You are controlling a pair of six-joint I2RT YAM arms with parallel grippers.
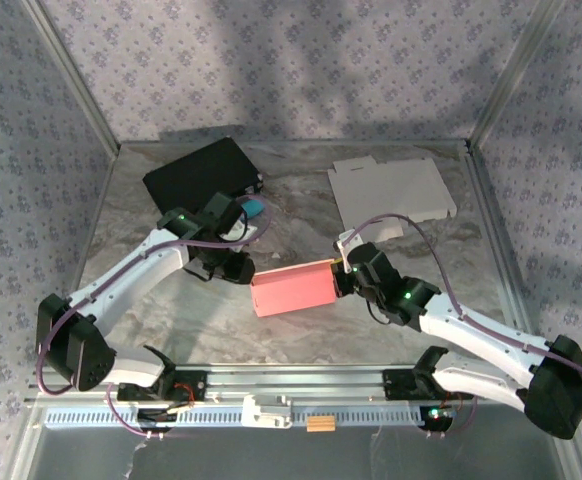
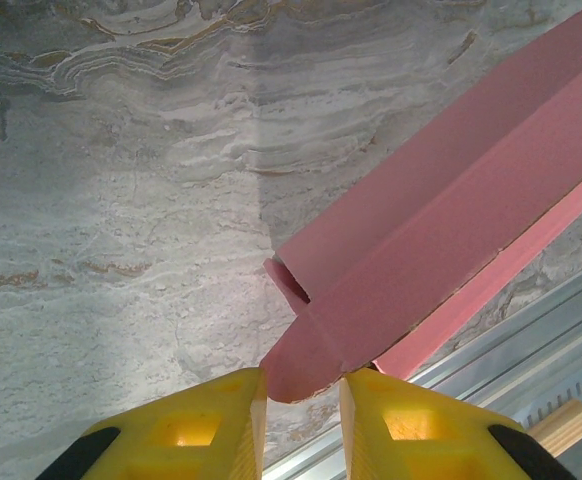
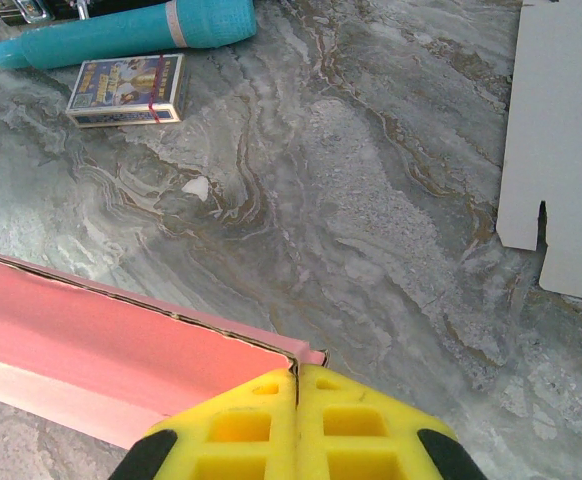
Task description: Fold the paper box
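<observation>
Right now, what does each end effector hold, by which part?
The right end effector pinches the pink box by its wall edge. The left end effector brackets the rounded end flap; firm grip cannot be told.

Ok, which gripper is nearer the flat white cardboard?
Right. The right gripper, at the right end of the pink box, sits just in front of the white cardboard; the left gripper is at the box's left end.

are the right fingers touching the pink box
Touching. In the right wrist view the right fingers are pressed together on the upper edge of the pink box, its thin wall pinched between them.
</observation>
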